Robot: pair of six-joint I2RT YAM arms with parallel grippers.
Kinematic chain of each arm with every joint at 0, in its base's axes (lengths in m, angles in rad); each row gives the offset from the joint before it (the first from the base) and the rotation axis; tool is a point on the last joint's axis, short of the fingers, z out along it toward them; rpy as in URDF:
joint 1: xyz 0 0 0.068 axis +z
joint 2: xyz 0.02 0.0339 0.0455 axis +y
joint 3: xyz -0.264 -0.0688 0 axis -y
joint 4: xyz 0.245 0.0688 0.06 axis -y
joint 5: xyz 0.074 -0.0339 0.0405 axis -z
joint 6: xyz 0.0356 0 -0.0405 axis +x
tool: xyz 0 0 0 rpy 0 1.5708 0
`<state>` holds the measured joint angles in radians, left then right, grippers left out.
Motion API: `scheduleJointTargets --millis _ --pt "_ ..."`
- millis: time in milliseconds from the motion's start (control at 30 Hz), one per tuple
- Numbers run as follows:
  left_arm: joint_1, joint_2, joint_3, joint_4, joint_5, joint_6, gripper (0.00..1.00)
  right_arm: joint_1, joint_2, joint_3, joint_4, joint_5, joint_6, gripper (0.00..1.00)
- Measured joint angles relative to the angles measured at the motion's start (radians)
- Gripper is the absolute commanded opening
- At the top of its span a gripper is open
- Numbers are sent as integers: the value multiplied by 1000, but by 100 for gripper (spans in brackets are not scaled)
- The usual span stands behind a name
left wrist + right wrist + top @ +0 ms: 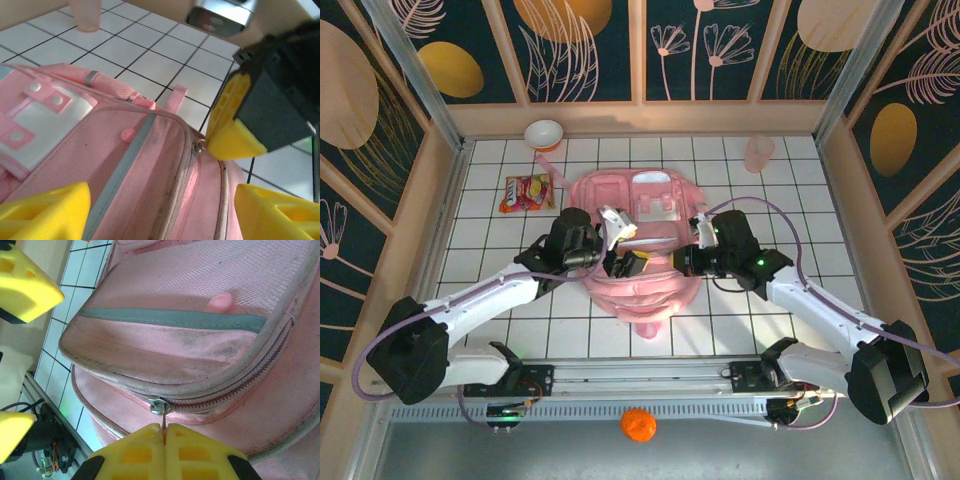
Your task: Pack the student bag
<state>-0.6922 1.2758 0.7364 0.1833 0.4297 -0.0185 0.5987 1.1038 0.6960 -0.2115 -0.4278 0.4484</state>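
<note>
The student bag [642,235], a large pink backpack, lies flat in the middle of the tiled table. My right gripper [164,429] is shut on the metal pull of a front-pocket zipper, just below the slider [160,406]; from above it sits at the bag's near right side [677,262]. My left gripper [160,215] hovers open over the same pocket [150,165], its yellow fingers [45,210] wide apart with only fabric between them. From above it sits near the middle of the bag. Its fingers [25,285] also appear at the left of the right wrist view.
A snack packet [527,192] lies left of the bag, and a bowl [544,133] stands behind it. A translucent pink cup [758,153] stands at the back right. An orange ball [638,425] rests below the rail in front of the arm bases.
</note>
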Motion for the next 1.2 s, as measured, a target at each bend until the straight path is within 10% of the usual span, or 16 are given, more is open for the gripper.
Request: scheduleJointTargets --millis 733,1200 --pt "-4 46 207 -318 -250 -1023 72 118 14 -37 127 132 137 0" --pt "-17 76 346 -559 -241 -962 69 123 72 -29 164 116 134 0"
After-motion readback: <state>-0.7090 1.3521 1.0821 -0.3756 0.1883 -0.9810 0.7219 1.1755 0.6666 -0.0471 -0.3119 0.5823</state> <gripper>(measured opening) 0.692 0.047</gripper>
